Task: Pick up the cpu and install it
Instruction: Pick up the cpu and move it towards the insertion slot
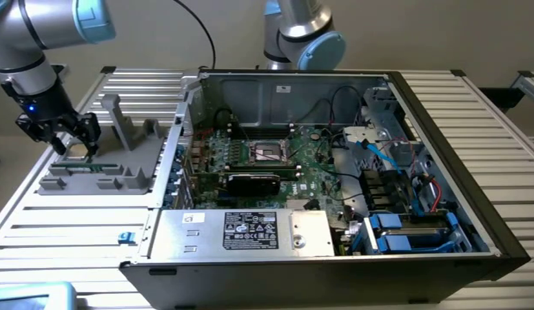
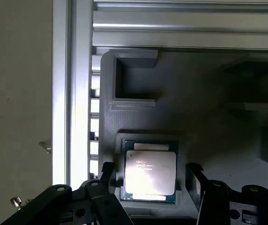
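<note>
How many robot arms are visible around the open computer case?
2. One arm is at the exterior view's left, above the gray parts holder; the other arm stands behind the computer case.
</note>
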Tool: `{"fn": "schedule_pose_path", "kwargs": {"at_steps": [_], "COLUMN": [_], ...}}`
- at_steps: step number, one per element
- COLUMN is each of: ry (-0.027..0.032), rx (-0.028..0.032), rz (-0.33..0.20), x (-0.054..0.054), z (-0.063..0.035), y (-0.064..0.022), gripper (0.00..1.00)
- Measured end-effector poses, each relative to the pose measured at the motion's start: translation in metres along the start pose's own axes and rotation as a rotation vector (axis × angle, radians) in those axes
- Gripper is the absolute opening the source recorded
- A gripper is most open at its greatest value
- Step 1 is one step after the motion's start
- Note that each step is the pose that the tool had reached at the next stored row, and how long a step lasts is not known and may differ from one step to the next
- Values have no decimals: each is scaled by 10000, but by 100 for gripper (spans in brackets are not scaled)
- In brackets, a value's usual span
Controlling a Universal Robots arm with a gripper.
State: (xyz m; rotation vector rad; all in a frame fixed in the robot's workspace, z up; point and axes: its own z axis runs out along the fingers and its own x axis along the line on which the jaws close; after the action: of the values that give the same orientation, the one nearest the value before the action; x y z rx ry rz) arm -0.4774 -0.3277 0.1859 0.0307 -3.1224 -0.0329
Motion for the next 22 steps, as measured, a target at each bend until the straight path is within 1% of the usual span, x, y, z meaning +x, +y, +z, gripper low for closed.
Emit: {"fn": "schedule_pose_path", "kwargs": {"at_steps": [9,10,11,12,13,20,22], "ry": [9,9,9,11,12,9,-2], "rx": [0,0,0,0,0,0,-4], "rz": [5,5,5,6,6,6,5], "x": [0,0,0,0,0,0,-1], "z": [5,5,6,6,5,7,-22], "y": [4,4,4,4,4,4,5], "gripper": [70,68,62,62,55,55,55]}}
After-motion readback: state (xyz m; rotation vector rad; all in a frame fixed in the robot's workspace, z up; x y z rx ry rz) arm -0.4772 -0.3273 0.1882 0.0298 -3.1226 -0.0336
